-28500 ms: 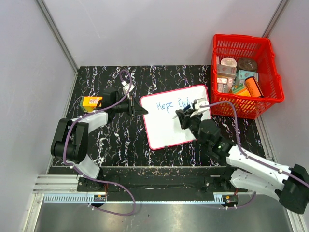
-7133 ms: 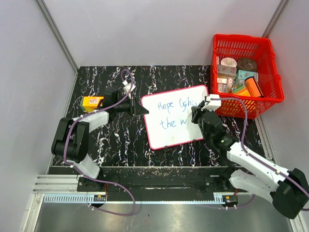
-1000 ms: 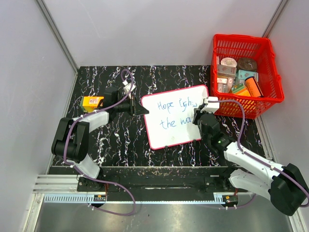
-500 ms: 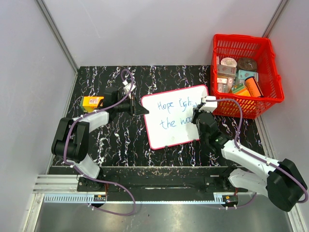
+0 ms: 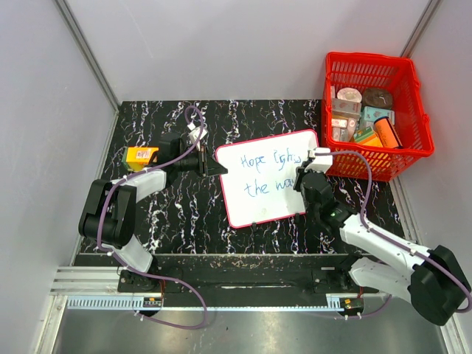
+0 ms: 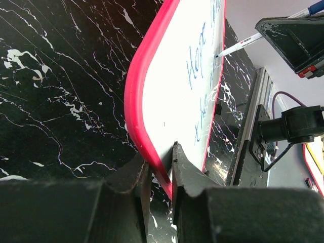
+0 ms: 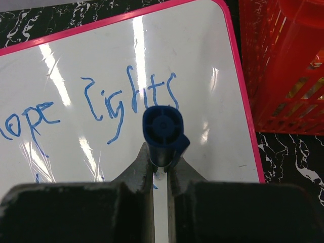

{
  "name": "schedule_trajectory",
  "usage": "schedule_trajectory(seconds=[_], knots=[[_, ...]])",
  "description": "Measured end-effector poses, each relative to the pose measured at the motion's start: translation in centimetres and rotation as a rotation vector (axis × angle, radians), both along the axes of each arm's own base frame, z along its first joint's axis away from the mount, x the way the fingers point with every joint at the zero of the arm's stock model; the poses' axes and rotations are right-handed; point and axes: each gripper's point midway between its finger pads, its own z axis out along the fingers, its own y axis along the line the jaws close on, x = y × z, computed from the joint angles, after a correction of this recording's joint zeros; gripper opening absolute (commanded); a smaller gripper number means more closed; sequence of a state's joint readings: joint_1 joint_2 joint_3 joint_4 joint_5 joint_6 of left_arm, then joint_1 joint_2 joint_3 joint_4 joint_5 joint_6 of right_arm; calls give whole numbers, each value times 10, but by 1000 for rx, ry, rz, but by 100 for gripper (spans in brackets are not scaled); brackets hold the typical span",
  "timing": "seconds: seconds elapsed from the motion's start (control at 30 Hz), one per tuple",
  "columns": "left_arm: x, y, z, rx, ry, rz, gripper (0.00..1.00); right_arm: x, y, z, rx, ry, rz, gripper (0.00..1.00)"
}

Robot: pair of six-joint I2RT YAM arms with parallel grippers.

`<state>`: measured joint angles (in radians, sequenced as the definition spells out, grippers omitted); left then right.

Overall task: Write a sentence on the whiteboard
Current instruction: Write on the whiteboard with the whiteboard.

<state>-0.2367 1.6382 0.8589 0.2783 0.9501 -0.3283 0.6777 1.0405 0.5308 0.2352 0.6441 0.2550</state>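
Observation:
The whiteboard (image 5: 254, 195), white with a red-pink frame, lies tilted on the black marbled table. The sentence (image 5: 267, 171) is blue handwriting in two lines, reading about "Hope lights" and "the wa". My left gripper (image 5: 209, 167) is shut on the board's left edge; in the left wrist view the jaws pinch the red frame (image 6: 152, 152). My right gripper (image 5: 304, 181) is shut on a blue marker (image 7: 163, 132), held upright over the board's right part, below "lights" (image 7: 129, 98). The marker's tip touches the board in the left wrist view (image 6: 218, 54).
A red basket (image 5: 375, 114) with several tins and boxes stands at the back right, close to the board's right corner. A yellow-orange box (image 5: 140, 156) lies at the left beside my left arm. The table's edges run along metal wall rails.
Over the earlier frames the writing grew from "Hope" and part of a word to two lines. In the last second my right gripper shifted slightly; the left has not moved.

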Motion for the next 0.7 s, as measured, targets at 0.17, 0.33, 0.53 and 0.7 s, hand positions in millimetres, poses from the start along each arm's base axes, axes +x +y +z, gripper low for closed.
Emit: schedule_trajectory(seconds=[0.17,0.33,0.53,0.7], knots=[[0,0,0,0,0,0,0,-6,-4,-5,-10,26,-2,0],[0,-1,1,0,-2,-2,0,-10,-7,-6,-11,33,-3,0],[0,-1,1,2,-7,-4,0,-12,-9,5,23,4,-8,0],[0,-1,1,2,-7,-4,0,-11,-13,11,33,-18,-33,0]])
